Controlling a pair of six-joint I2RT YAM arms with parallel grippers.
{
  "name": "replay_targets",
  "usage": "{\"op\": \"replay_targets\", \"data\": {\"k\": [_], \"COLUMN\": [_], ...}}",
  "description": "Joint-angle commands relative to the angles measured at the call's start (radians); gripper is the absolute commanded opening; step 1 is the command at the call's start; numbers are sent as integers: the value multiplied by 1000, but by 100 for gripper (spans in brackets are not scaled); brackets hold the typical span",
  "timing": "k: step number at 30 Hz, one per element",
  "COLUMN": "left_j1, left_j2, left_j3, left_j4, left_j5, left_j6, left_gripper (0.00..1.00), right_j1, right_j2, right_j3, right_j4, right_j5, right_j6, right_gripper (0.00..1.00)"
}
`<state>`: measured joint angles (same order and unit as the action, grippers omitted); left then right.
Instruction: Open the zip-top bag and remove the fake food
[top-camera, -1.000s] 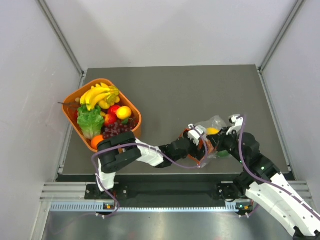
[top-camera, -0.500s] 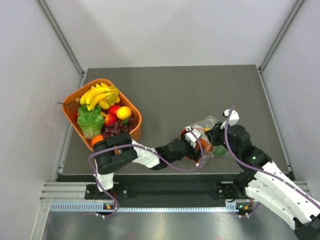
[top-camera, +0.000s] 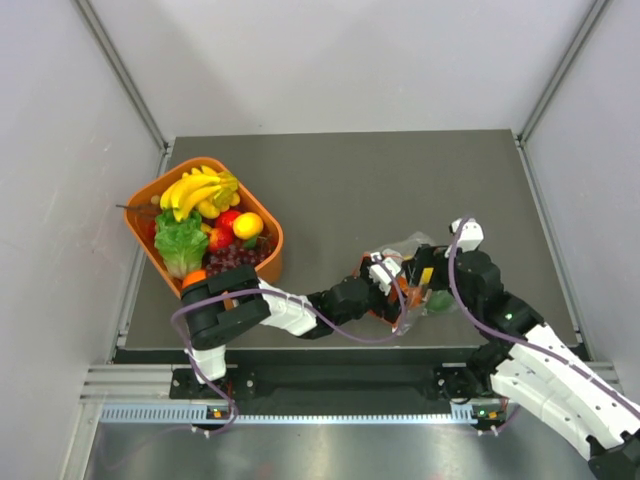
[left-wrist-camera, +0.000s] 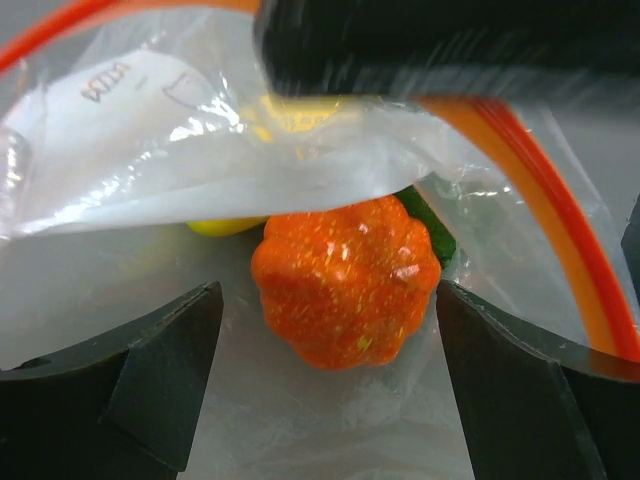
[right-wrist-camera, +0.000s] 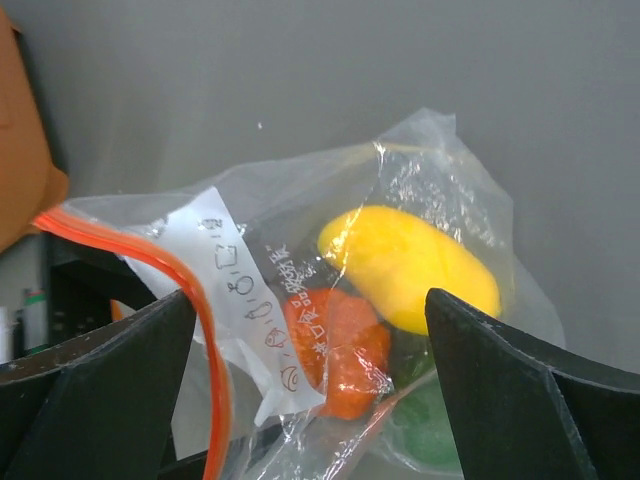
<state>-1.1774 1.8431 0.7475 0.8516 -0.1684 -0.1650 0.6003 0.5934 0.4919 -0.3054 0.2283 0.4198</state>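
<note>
Orange fruit (left-wrist-camera: 345, 280): loose between the wide-spread fingers of my left claw (left-wrist-camera: 327, 296).
Right claw (right-wrist-camera: 310, 300): gaping, empty; bag (right-wrist-camera: 440, 160) just ahead.

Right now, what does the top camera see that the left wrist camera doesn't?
Only the top camera shows the orange plastic basket holding yellow toy bananas, leafy green lettuce and dark purple grapes. Only the left wrist camera shows the bumpy ridges on the orange-red round toy fruit and the black writing on the white label. Both show the crinkly clear zip-top bag with that fruit inside.
</note>
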Motion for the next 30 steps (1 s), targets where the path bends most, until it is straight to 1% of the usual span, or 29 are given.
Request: {"op": "replay_targets", "data": {"k": [1,4,6,7,8,9,10,13,14,15,16,20,27,29,30], "left_j1": [7,9,9,9,9,9,9,9,9,9,9,9,9,9,10], "left_j2": [-56,-59,-61,-61,-64,-64,-62,-50,-44,-39,-25,4,56,67,67], "left_j3": [-7,-5,-2,-2,-2,-2,-2,4,7,12,22,53,115,110,107], "left_j4": [32,32,30,29,30,32,36,49,52,52,52,44,-58,-54,-55], "left_j5": [15,29,38,40,44,47,58,85,92,95,98,89,21,14,6], "left_j6": [21,28,33,33,33,33,32,24,21,19,19,19,28,24,21], "left_gripper": [92,92,93,93,93,93,93,94,94,94,94,94,94,91,88], "right_j1": [10,10,10,10,10,10,10,10,9,10,10,10,10,10,10], "right_j2": [51,84,100,108,111,108,105,85,79,71,62,40,13,5,2], "right_j3": [-2,-41,-62,-70,-88,-96,-113,-136,-151,-157,-170,-184,-191,-193,-194], "right_j4": [-5,22,32,37,45,57,60,72,77,80,84,91,92,91,88], "right_j5": [25,6,-7,-15,-35,-40,-47,-52,-55,-53,-56,-66,-81,-86,-86], "right_j6": [31,60,76,88,94,102,111,132,138,140,149,157,163,165,166], "right_gripper": [96,94,81,74,54,44,30,15,6,2,0,0,0,0,0]}}
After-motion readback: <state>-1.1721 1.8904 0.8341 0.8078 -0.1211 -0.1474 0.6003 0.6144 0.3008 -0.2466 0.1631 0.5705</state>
